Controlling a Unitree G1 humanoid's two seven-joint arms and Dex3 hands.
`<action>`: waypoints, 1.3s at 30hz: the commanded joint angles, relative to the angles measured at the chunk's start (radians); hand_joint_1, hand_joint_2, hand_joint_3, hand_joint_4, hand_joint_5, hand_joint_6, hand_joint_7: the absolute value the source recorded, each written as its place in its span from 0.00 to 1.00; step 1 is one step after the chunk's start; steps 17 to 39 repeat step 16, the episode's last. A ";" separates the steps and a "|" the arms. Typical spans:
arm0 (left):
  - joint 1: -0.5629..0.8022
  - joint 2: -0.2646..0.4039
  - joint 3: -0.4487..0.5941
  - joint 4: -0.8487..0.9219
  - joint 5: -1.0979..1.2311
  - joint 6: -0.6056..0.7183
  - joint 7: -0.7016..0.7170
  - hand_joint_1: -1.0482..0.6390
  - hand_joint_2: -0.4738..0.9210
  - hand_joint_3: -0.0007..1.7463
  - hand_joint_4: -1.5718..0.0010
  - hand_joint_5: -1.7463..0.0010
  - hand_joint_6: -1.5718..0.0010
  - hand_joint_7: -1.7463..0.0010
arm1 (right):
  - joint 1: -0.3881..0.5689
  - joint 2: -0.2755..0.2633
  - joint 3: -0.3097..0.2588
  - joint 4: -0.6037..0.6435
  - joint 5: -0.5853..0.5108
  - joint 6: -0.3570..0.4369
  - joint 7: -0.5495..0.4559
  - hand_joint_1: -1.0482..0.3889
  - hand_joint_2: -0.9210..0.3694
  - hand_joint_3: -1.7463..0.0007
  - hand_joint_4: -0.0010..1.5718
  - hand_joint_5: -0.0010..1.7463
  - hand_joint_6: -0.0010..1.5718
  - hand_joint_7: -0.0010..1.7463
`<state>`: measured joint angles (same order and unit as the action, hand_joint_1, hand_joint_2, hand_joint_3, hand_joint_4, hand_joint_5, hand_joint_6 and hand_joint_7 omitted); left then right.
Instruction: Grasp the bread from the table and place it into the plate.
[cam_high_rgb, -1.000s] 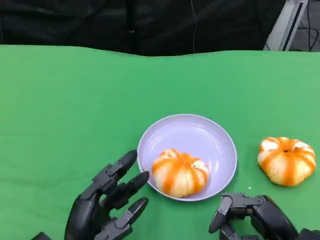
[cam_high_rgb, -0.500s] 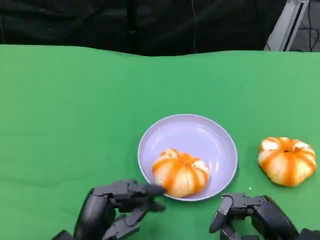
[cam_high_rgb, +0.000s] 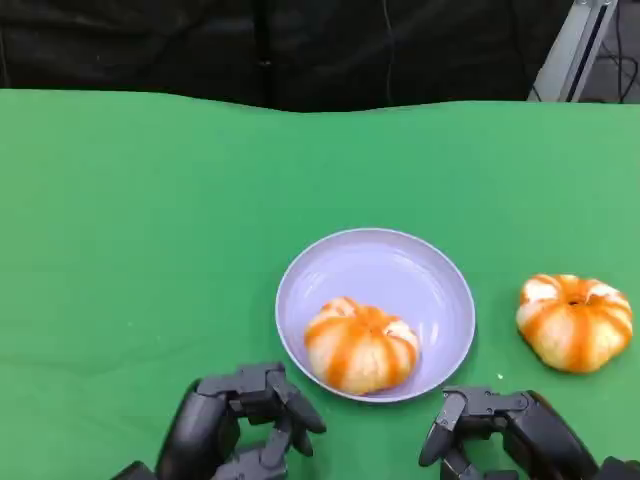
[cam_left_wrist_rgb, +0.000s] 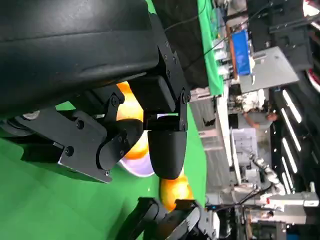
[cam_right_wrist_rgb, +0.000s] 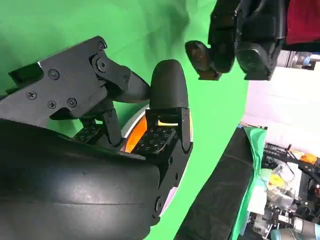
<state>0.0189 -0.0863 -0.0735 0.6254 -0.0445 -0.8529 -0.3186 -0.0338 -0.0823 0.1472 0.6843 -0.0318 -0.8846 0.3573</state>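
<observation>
Left hand (cam_high_rgb: 240, 425) curled, empty, beside plate (cam_high_rgb: 400, 262); right hand (cam_high_rgb: 505, 432) curled, empty. One bread (cam_high_rgb: 360, 345) in plate, second bread (cam_high_rgb: 574, 321) on table. Risk: right hand shoving bread away.

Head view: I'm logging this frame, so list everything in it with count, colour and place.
Bread in the plate: one, orange and white, at the plate's near edge.
Bread on the table: one, orange and white, to the right of the plate, apart from it.
Plate: one, pale lilac, mid-table.
Table: one, green cover.
Left hand: one, black, fingers curled in, holding nothing, near the plate's left edge.
Right hand: one, black, holding nothing, below the loose bread.
</observation>
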 joint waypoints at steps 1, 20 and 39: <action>-0.010 0.016 -0.006 0.022 -0.013 -0.015 -0.015 0.59 0.71 0.63 0.45 0.13 0.38 0.34 | 0.007 -0.018 -0.009 -0.010 0.014 -0.003 0.005 0.63 0.22 0.47 0.51 0.85 0.54 0.66; -0.001 0.010 -0.012 0.024 -0.016 -0.030 -0.013 0.59 0.71 0.64 0.45 0.12 0.40 0.33 | 0.007 -0.022 -0.023 -0.007 0.022 -0.011 0.013 0.63 0.22 0.48 0.51 0.84 0.53 0.66; -0.001 0.010 -0.012 0.024 -0.016 -0.030 -0.013 0.59 0.71 0.64 0.45 0.12 0.40 0.33 | 0.007 -0.022 -0.023 -0.007 0.022 -0.011 0.013 0.63 0.22 0.48 0.51 0.84 0.53 0.66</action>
